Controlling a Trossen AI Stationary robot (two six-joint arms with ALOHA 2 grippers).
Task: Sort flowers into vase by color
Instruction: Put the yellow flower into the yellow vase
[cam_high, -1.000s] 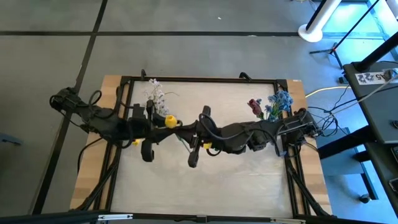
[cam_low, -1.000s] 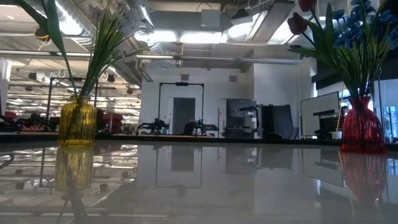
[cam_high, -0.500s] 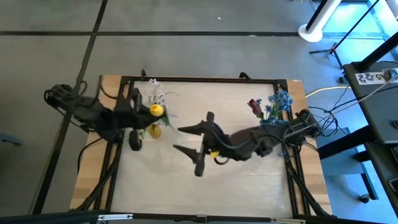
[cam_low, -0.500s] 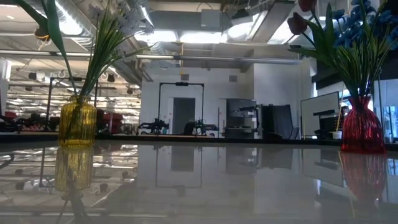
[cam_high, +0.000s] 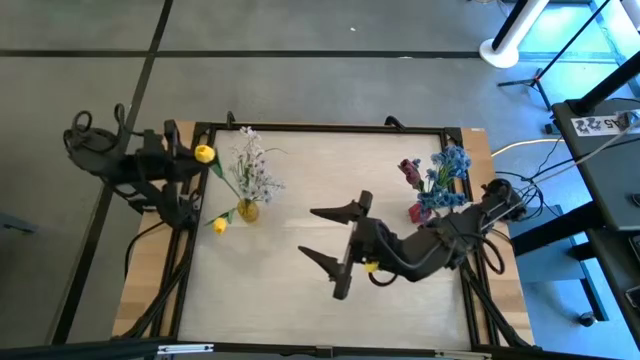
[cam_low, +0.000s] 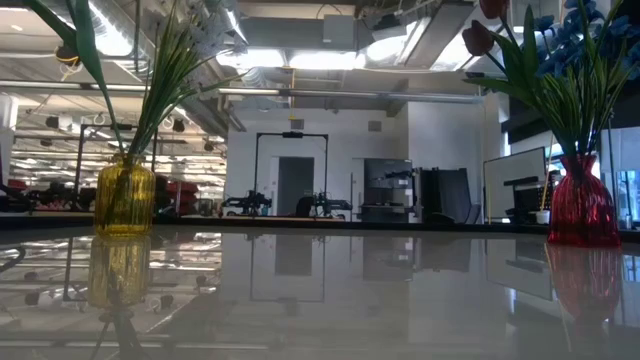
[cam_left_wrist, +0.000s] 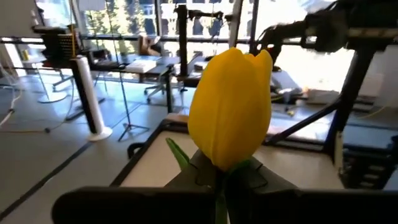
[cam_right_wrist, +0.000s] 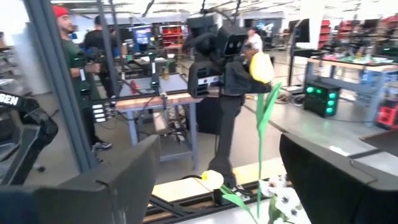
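Two black jointed arms with looping black cables and a small yellow accent near the right wrist.

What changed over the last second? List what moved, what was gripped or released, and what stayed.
The left gripper shut on the yellow tulip and carried it from mid-table back to the table's left edge, beside the yellow vase. The right gripper let go, spread its fingers and pulled back toward the right. Both vases, the red vase included, and their flowers stayed put.
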